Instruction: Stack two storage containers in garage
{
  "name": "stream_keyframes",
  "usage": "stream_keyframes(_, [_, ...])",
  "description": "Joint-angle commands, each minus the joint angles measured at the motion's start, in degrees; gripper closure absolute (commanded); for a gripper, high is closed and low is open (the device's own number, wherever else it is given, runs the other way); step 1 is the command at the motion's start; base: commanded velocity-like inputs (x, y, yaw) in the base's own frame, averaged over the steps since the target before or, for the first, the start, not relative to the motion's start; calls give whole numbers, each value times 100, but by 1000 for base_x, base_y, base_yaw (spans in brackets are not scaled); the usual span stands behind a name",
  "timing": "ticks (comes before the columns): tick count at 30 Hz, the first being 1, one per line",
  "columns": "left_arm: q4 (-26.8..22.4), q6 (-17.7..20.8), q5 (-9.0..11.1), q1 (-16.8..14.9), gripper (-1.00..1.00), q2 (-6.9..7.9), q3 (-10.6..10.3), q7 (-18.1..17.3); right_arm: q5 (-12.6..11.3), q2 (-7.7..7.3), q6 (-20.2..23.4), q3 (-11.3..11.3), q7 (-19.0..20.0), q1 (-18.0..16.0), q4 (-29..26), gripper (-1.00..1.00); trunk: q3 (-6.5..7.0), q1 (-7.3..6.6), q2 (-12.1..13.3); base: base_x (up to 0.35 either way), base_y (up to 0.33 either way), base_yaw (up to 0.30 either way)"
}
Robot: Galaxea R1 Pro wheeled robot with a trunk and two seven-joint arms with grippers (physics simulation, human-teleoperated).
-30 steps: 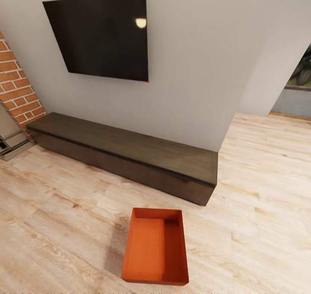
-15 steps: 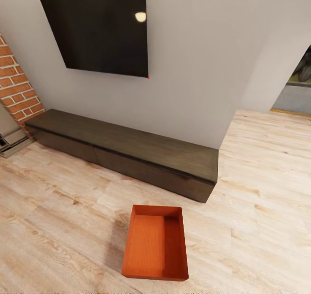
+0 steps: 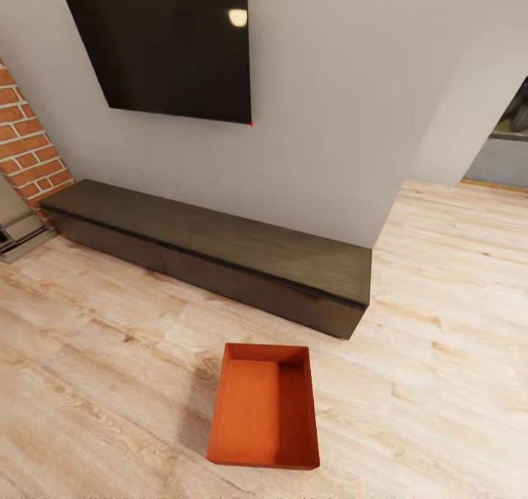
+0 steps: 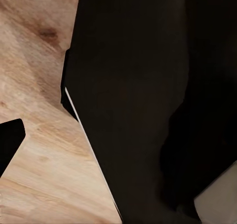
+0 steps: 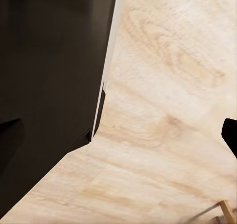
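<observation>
One orange-red storage container (image 3: pixel 263 405) lies on the light wood-plank floor of the living room, empty and open side up, just in front of me and slightly left of the low TV bench's right end. In the left wrist view, my left gripper (image 4: pixel 118 145) hangs over the wood floor beside my dark body, with one black fingertip (image 4: pixel 11 141) at the picture's edge. My right gripper (image 5: pixel 121 135) also hangs over the wood floor, its fingertips (image 5: pixel 230 135) far apart. Both are open and hold nothing.
A long dark wooden TV bench (image 3: pixel 220 253) runs along the cream wall beyond the container, under a black wall TV (image 3: pixel 165 41). A brick column (image 3: pixel 26 143) stands at the left. An opening (image 3: pixel 506 143) shows at the far right, with open plank floor (image 3: pixel 455 301) before it.
The whole head picture has shifted a little: the TV and bench sit higher and the container slightly farther up, so the camera moved. The container itself lies where it was.
</observation>
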Motion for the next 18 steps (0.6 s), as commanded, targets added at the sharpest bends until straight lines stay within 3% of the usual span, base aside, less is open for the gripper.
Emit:
stream_keyframes(1, [4, -17, 24, -2, -100, -1, 3, 4, -59, 0, -27, 48, 3, -4, 10, -100, -13, 0, -2, 0, 0, 0])
stream_keyframes(18, [-10, -17, 27, -2, -100, -37, 8, 4, -56, -1, -35, 26, 42, -4, 10, -100, -170, 0, -2, 0, 0, 0])
